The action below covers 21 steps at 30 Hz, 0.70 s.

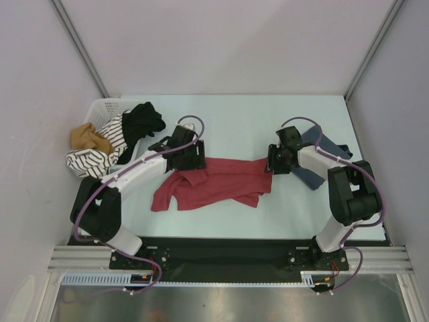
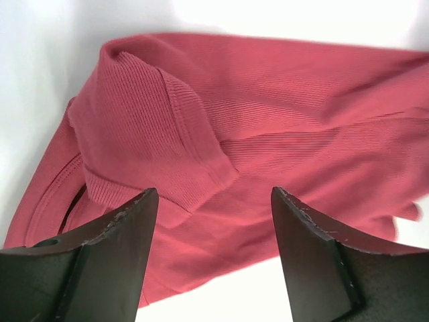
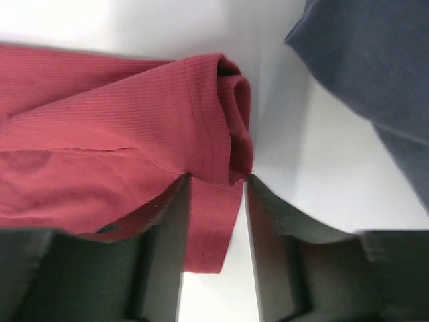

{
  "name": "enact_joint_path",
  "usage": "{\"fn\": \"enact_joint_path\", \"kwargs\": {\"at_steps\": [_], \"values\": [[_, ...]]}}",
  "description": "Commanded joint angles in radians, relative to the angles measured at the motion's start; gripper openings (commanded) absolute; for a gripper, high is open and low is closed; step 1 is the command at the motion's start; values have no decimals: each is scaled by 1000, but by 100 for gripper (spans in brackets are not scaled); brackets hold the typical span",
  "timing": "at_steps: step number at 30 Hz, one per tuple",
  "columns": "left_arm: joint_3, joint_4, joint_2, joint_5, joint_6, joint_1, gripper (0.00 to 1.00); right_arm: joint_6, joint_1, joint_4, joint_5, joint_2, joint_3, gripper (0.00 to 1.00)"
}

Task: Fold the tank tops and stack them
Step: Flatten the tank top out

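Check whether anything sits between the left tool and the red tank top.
Nothing visible does. The left tool hangs open directly over the red tank top, and its wrist view shows only bare red cloth ahead. The blue-grey tank top lies over by the right arm, out of the way.

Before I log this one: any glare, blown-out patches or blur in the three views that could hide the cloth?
Top external: evenly lit and sharp, red tank top clear, glare only on the metal strip at the bottom edge. Left wrist: table blown out white, cloth ribbing sharp. Right wrist: table washed out too, red hem slightly blurred, blue-grey tank top slightly soft.
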Motion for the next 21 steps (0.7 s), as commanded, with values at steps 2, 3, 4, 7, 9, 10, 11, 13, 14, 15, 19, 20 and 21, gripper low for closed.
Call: {"fn": "enact_joint_path", "kwargs": {"at_steps": [2,3,4,7,9,10,11,13,14,15,19,20,21], "values": [[38,3,62,21,22,-10,74,-20,8,16,10,-12,32,34],[39,6,70,28,23,-13,73,-21,8,18,8,-12,29,28],[45,4,76,27,23,-17,73,-21,8,24,-1,-12,27,16],[70,-19,108,4,32,-48,71,-21,10,36,-15,-6,21,0],[79,-34,131,-15,38,-71,70,-23,8,41,-25,-3,15,0],[79,-31,137,-16,40,-73,70,-20,8,50,-30,3,14,0],[79,-31,160,-21,43,-73,67,-20,8,54,-33,6,12,0],[84,-36,183,-35,49,-71,56,-20,10,67,-39,8,6,0],[85,-37,203,-44,54,-59,31,-15,8,74,-39,0,1,0],[75,-30,206,-47,49,-47,17,-15,10,82,-36,-9,-12,0],[-83,140,105,98,-38,144,0,-8,7,120,-21,-51,-45,0],[-115,177,37,155,-53,180,0,-6,4,127,-19,-64,-49,0],[-161,225,1,162,-66,209,0,-5,2,134,-19,-68,-55,0]]}}
